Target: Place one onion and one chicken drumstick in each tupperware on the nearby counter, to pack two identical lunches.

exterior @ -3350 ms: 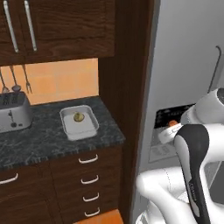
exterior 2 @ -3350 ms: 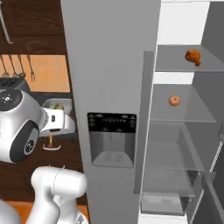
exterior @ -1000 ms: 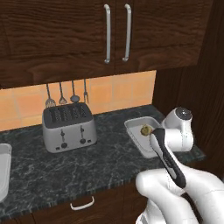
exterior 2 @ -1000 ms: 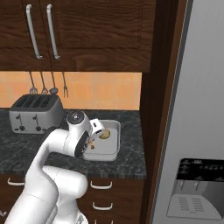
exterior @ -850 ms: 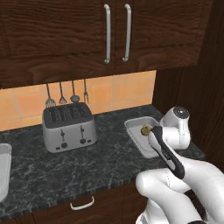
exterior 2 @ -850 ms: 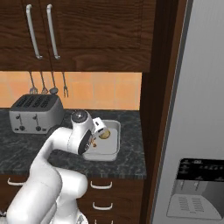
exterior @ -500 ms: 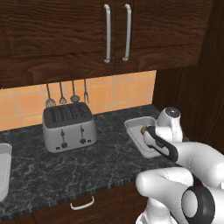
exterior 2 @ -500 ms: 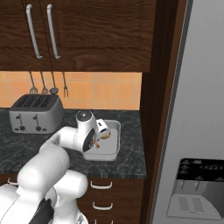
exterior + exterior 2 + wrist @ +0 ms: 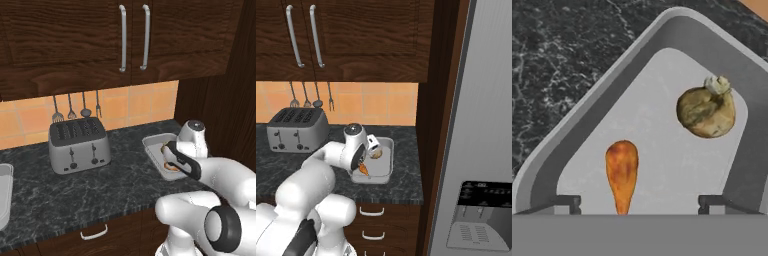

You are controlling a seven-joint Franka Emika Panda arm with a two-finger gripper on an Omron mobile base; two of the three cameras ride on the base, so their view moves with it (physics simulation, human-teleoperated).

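Dark counter — my gripper's fingers apart, drumstick dropped in tray, onion at two o'clock; next, fetch the other pair.

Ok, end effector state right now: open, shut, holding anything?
End effector: open, holding nothing; the chicken drumstick lies in the tupperware between its fingertips.

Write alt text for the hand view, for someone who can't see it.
A pale grey tray on a dark speckled counter holds a glazed orange-brown chicken drumstick and, apart from it, a round tan onion. The robot's two dark fingers stand wide apart at the bottom, the drumstick's thin end lying between them, touching neither.
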